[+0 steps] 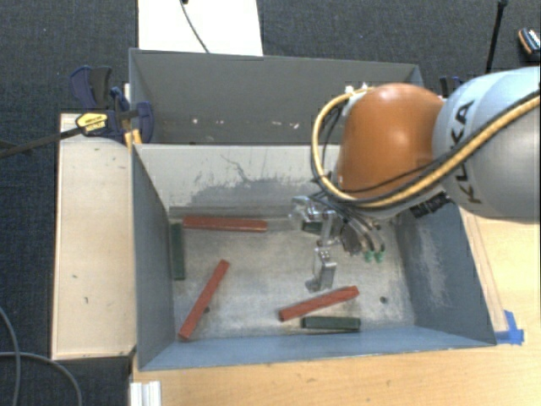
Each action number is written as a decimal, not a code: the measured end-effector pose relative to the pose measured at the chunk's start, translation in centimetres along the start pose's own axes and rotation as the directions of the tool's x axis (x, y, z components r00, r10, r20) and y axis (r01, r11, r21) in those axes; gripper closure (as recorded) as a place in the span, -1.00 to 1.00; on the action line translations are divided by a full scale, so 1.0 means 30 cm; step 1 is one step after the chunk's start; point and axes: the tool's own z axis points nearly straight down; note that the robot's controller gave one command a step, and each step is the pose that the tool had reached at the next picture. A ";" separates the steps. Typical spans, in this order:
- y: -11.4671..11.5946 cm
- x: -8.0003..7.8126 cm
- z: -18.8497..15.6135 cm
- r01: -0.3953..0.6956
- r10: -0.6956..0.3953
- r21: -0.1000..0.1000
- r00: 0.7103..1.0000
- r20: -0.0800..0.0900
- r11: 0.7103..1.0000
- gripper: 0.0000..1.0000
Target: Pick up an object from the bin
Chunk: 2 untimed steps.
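Orange wrist cover [389,138] looms at upper right, its pincer [325,279] over a red stick [319,304] at lower centre of the bin [254,100], beside a dark green stick [330,323]. Whether the pincer is released or clenched cannot be told.

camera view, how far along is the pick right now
Done: the pincer is low inside the bin, over the red stick near the front wall, with a dark green stick just in front of that. In hand: nothing visibly lifted; that red stick lies flat on the floor. Left: grasping one thing and raising it out.
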 end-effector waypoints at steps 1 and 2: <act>0.056 0.134 0.450 0.052 -0.052 -0.001 0.999 -0.002 0.999 -1.00; -0.219 0.016 0.458 0.007 -0.007 0.005 1.000 0.004 1.000 -1.00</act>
